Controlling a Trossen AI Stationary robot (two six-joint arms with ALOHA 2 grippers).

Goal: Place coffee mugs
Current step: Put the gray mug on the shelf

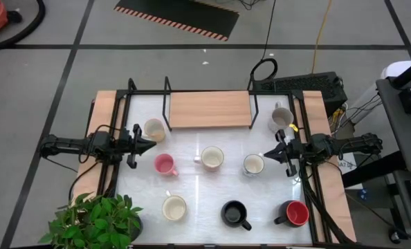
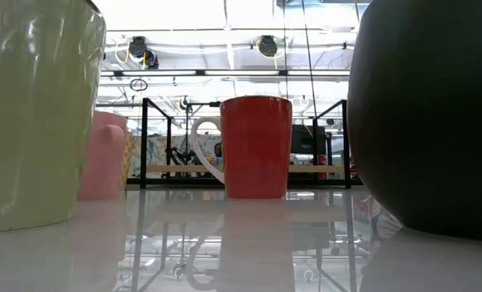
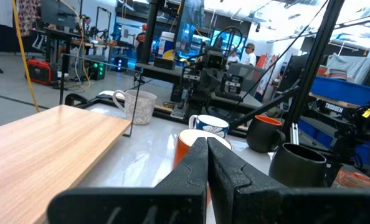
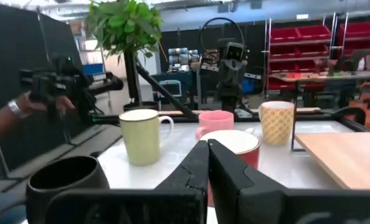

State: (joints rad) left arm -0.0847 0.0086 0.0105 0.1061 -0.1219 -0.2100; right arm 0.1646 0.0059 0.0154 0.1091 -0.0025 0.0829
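Note:
Several coffee mugs stand upright on the white table [image 1: 192, 183]. A cream patterned mug [image 1: 153, 128] and a grey one [image 1: 281, 117] are at the far side. A pink [image 1: 165, 164], a reddish cream-lined [image 1: 212, 158] and a white mug [image 1: 254, 164] form the middle row. A cream [image 1: 174, 207], a black [image 1: 234, 213] and a red-and-black mug [image 1: 295, 213] are near the front edge. My left gripper [image 1: 150, 144] hovers shut at the table's left edge, pointing right. My right gripper [image 1: 269, 153] hovers shut at the right edge, pointing left. Neither touches a mug.
A wooden shelf on a black metal frame [image 1: 209, 109] stands at the far middle of the table. A green potted plant [image 1: 95, 221] sits at the near left corner. A person's hand [image 4: 29, 106] shows beyond the table in the right wrist view.

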